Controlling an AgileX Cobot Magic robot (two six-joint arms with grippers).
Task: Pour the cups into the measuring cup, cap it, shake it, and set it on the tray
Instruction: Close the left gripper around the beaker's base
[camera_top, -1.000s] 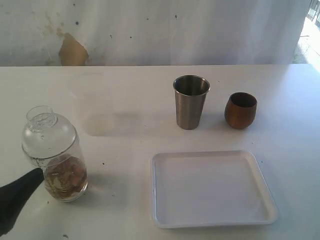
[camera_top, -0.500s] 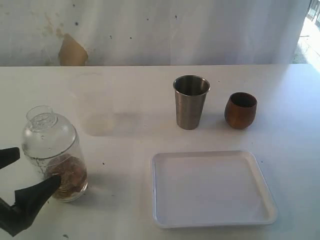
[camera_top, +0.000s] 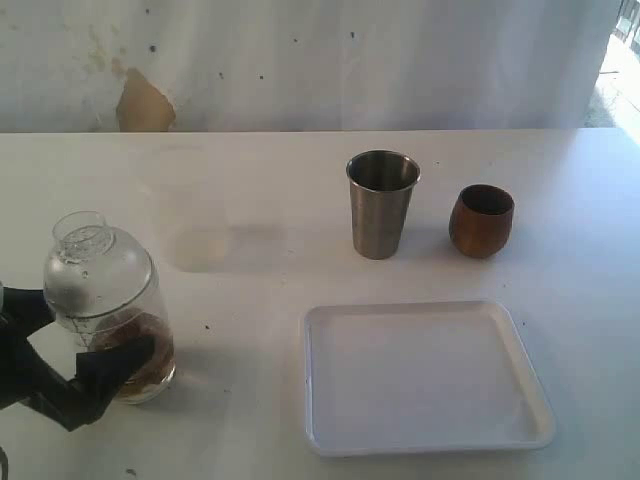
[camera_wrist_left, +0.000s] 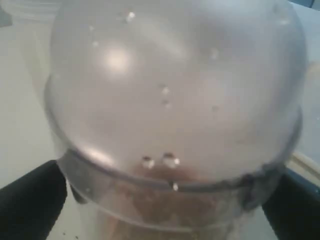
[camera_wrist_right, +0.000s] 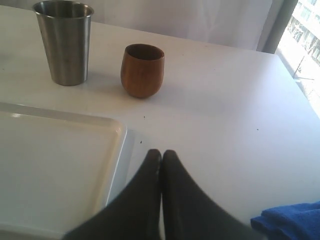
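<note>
The clear measuring cup (camera_top: 100, 290) stands at the table's front left, capped by its dome lid (camera_wrist_left: 175, 90), with brown contents at the bottom. My left gripper (camera_top: 95, 325) is open, one black finger (camera_top: 115, 362) on each side of the cup's lower body (camera_wrist_left: 165, 210); I cannot tell whether they touch it. The steel tumbler (camera_top: 381, 205) and the wooden cup (camera_top: 481, 220) stand upright behind the white tray (camera_top: 312, 385), which has nothing on it. My right gripper (camera_wrist_right: 161, 152) is shut on nothing, raised beside the tray's rim (camera_wrist_right: 117, 150), with the tumbler (camera_wrist_right: 65, 42) and wooden cup (camera_wrist_right: 143, 70) beyond it.
A faint, see-through container stands on the table between the measuring cup and the tumbler. A blue cloth (camera_wrist_right: 290, 222) lies near my right gripper. A white wall with a brown patch (camera_top: 145, 100) closes off the table's far edge.
My left gripper has come in from the lower left, and its open fingers now straddle the measuring cup. Cups, tray and measuring cup have stayed put.
</note>
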